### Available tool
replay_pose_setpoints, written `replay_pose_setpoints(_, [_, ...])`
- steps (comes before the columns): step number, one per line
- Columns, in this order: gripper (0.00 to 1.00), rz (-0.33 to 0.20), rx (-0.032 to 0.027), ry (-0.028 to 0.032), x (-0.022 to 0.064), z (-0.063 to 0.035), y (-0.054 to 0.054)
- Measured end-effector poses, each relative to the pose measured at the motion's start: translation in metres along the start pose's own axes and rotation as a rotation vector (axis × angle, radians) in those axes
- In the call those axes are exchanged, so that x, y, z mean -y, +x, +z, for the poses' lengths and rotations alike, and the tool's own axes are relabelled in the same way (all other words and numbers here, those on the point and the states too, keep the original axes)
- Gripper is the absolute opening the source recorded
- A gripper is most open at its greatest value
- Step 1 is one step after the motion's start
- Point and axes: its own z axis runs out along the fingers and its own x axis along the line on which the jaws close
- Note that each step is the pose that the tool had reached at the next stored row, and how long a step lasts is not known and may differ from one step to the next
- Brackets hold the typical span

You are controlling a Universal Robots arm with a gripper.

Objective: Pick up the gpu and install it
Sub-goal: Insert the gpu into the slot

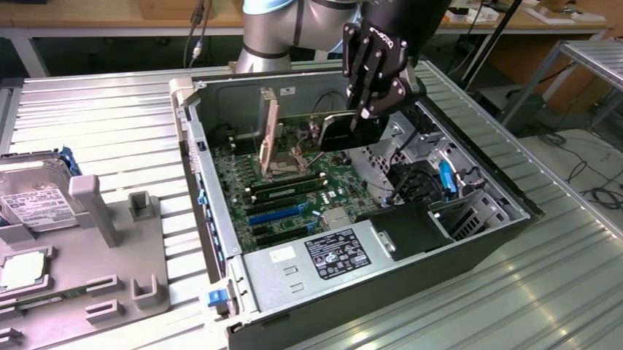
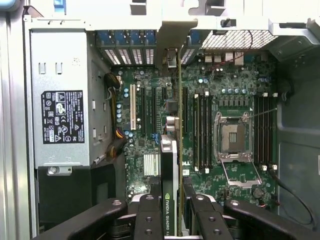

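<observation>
The hand is opening around the gpu, its black fingers at both flat faces of the card. The card stands on edge above the motherboard inside the open computer case, over the far part of the board. In the wrist view the card runs in line with the expansion slots, its metal bracket at the case's slotted rear wall. The empty processor socket lies to one side of it and the grey power supply to the other. I cannot tell whether its lower edge touches a slot. The case lies on the ribbed metal bench. At the exterior view's left, a grey fixture carries a hard drive, well apart from the hand.
</observation>
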Motion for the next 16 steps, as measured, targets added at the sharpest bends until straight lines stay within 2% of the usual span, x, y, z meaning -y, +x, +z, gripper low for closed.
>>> replay_pose_setpoints(2, [0.27,-0.002,-0.0002,0.0135,0.0002,0.0026,-0.0004])
replay_pose_setpoints(3, [0.27,-0.002,-0.0003,0.0167,0.0002,0.0031,-0.0004])
replay_pose_setpoints(16, [0.27,-0.002,-0.0001,0.0169,0.0004,0.0072,-0.0003])
